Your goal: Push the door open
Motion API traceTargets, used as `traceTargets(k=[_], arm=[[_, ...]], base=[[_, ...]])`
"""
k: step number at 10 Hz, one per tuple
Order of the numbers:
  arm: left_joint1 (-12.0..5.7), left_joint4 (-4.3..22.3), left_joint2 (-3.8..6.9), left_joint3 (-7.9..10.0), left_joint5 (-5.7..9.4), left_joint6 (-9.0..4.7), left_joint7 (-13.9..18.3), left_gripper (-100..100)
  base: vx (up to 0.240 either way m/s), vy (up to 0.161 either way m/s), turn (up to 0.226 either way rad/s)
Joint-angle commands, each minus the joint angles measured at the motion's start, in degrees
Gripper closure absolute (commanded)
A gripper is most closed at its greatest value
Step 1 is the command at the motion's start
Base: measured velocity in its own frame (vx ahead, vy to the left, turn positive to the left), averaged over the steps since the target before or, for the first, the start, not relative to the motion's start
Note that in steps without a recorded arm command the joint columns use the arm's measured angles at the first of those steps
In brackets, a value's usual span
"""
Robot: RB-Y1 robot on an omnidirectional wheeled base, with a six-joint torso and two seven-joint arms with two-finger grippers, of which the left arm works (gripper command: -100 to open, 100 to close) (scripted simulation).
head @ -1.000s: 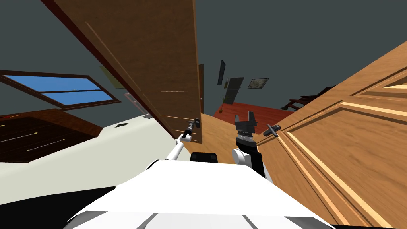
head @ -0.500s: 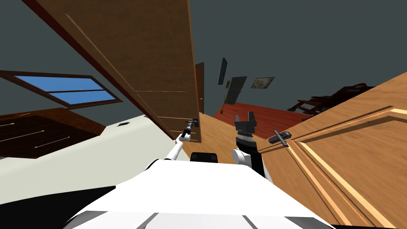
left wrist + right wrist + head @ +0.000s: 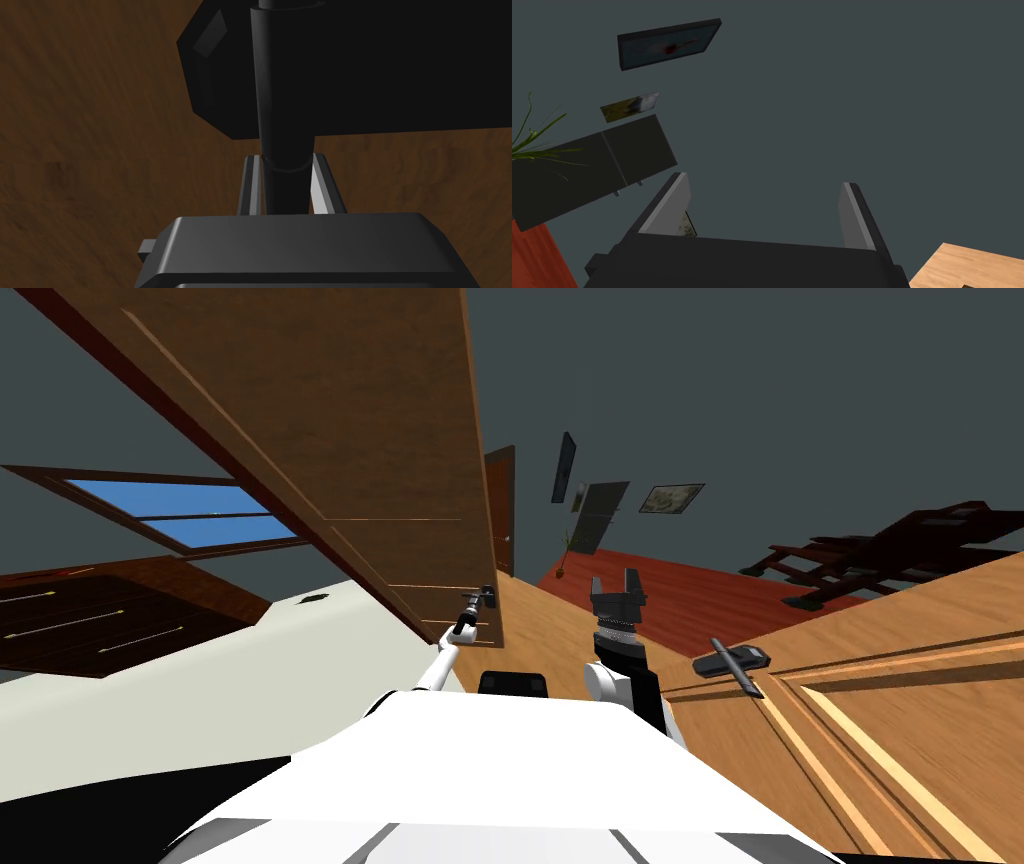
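Left gripper (image 3: 286, 159) is clamped narrow on the dark handle (image 3: 280, 100), fingers (image 3: 318, 187) pressing both sides of the bar just short of the black plate (image 3: 375, 65). My read: it grips so the arm can steer the panel, not only shove it. The handle sits on the dark brown door (image 3: 380, 438), the task's thing. It stands front-left of me with its free edge toward the middle and open space beyond that edge, so I judge it partly open, push under way. Right gripper (image 3: 618, 580) hangs raised at centre, fingers wide, holding nothing. Probably parked there to stay clear of the swing path. Right of it is 1 lighter wood door (image 3: 900, 718) with its own lever (image 3: 733, 660), neither gripper on it. Further out are the red floor (image 3: 690, 588), 1 plant (image 3: 563, 550) and the grey far wall (image 3: 800, 408) with pictures (image 3: 672, 498). Next move: push along the hinge arc. Risk is the grip binding on the bar as the door angle changes.
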Motion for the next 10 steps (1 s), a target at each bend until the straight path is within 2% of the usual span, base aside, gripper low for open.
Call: traceTargets(k=[1,5,6,7,10], arm=[[-0.18,-0.39,0.50,1.45,0.28,0.02,-0.19,100],[0.01,-0.39,0.74,4.26,0.71,0.03,-0.90,100],[0.04,-0.39,0.77,4.70,0.78,0.03,-1.01,100],[0.12,0.14,0.70,4.28,0.73,-0.18,-0.86,100],[0.01,0.26,1.09,6.54,1.12,-0.27,-1.36,100]], base=[[0.206,-0.142,0.074],[0.186,-0.127,0.084],[0.172,-0.112,0.069],[0.071,-0.047,0.039],[0.172,-0.094,0.070]])
